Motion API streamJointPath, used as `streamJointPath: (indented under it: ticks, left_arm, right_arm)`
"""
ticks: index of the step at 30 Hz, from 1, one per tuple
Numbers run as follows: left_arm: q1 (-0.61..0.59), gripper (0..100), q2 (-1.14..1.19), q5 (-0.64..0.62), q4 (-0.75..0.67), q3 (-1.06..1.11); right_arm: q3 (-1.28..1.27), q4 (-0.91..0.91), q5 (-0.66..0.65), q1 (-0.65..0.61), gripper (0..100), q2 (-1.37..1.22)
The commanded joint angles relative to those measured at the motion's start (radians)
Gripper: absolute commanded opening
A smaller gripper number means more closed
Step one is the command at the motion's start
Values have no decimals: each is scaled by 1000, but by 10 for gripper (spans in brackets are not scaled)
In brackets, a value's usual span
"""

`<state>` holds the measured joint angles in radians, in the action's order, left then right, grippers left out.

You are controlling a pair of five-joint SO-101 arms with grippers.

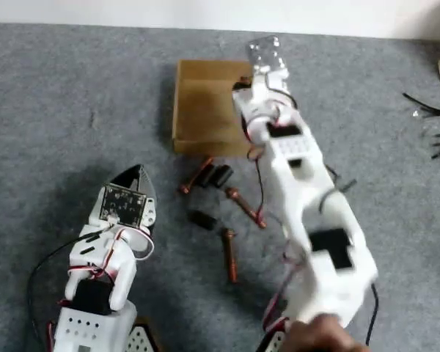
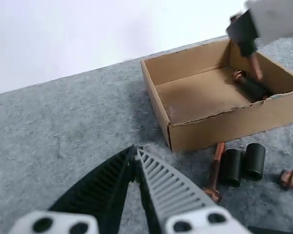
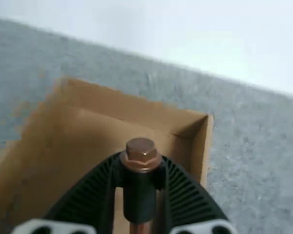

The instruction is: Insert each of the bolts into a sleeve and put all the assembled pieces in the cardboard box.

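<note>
My right gripper [image 3: 139,170] is shut on an assembled piece: a black sleeve [image 3: 138,195] with a copper bolt [image 3: 142,154] through it, head up. It hangs over the right end of the cardboard box [image 1: 202,110], also seen as the box [image 2: 185,68] in the left wrist view. Another assembled piece [image 2: 253,87] lies inside the box. My left gripper [image 1: 137,174] is shut and empty, low over the carpet to the front left of the box. In front of the box lie a loose bolt [image 1: 196,177], two sleeves [image 1: 218,175], a second bolt [image 1: 243,205], a third sleeve [image 1: 202,219] and a third bolt [image 1: 229,254].
Grey carpet covers the table. Black cable ties [image 1: 434,128] lie at the far right edge. The right arm [image 1: 308,213] stretches over the carpet just right of the loose parts. Open carpet lies left of the box.
</note>
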<state>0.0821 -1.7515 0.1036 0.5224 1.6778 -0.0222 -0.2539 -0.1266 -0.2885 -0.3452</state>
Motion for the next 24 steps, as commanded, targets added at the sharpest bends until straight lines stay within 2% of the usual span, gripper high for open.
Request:
streamJointPath:
  ticks: [1, 11, 13, 17, 19, 24]
  left_arm:
    - [13, 6, -1, 5, -23, 22]
    - [16, 6, -1, 5, -23, 22]
    - [16, 6, -1, 5, -23, 22]
    - [16, 6, -1, 5, -23, 22]
    - [16, 6, -1, 5, -23, 22]
    - [16, 6, -1, 5, -23, 22]
  right_arm:
    - [328, -148, 23, 12, 5, -170]
    - [745, -415, 20, 16, 15, -507]
    - [806, -489, 17, 5, 74, -527]
    - [885, -611, 17, -15, 253, -549]
    - [908, -656, 18, -13, 296, -549]
    - [1029, -835, 51, 18, 227, -516]
